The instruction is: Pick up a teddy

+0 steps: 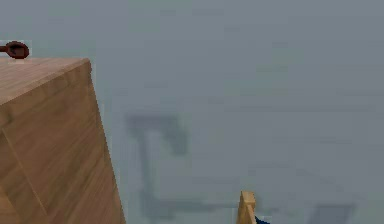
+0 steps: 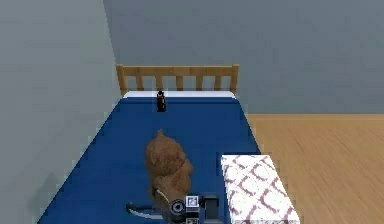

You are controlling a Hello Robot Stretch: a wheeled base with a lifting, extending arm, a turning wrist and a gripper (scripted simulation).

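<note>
A brown furry teddy (image 2: 168, 165) sits on the blue bed cover (image 2: 120, 150) in the arm side view, near the lower middle. The gripper (image 2: 148, 206) shows at the bottom edge, just below the teddy, with its two white marker squares (image 2: 190, 207) to the right. The teddy rests on the bed right at the gripper's far end, so I cannot tell whether the gripper holds anything, or whether it touches the teddy.
The bed has a wooden slatted headboard (image 2: 178, 79) at its far end, with a small dark object (image 2: 160, 98) standing before it. A white patterned pillow (image 2: 258, 188) lies on the bed's right. Wooden furniture (image 1: 50, 140) fills the forward view's left, with a round dark thing (image 1: 15, 48) on top.
</note>
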